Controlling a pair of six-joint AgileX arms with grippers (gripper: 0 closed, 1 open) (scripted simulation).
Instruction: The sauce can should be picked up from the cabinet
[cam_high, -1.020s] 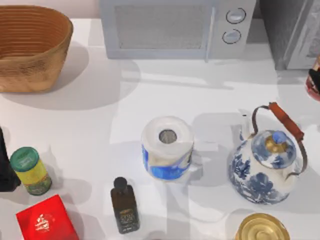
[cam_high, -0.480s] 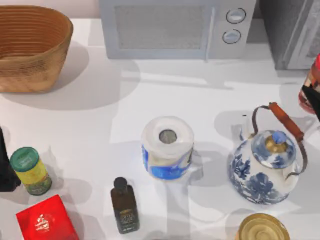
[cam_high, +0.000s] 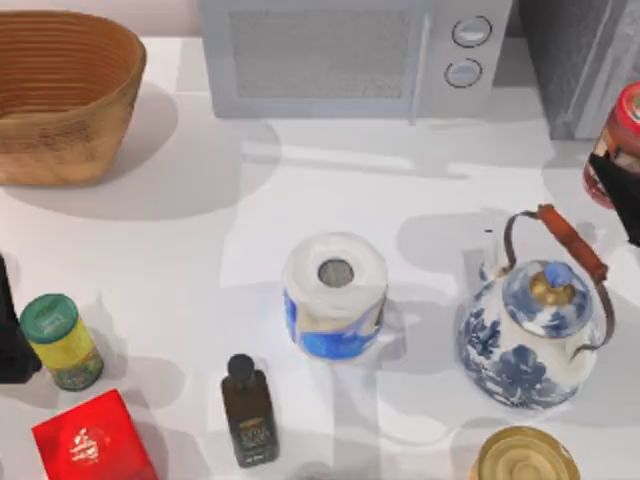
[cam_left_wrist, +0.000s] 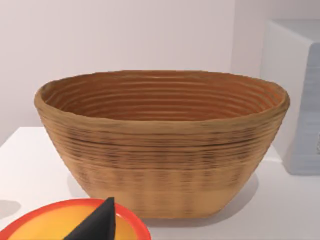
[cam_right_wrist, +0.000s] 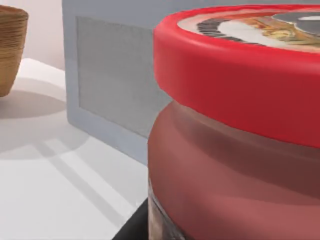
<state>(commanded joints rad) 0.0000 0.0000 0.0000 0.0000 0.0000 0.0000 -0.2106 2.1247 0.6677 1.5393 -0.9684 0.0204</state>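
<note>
The sauce can, with a red top and reddish body, sits at the right edge of the top view, just in front of the dark grey cabinet. My right gripper is shut on it, its black fingers wrapping the can's body. In the right wrist view the sauce can looms very close, with a black finger at its base. My left gripper is parked at the left edge of the table, beside the green-lidded can.
A blue-and-white teapot stands just in front of the held can. A paper roll, dark bottle, red box and gold-topped can fill the front. The microwave and wicker basket line the back.
The sauce can and my right gripper have shifted left, further into the top view, and toward the back. The left arm and the other objects have not moved.
</note>
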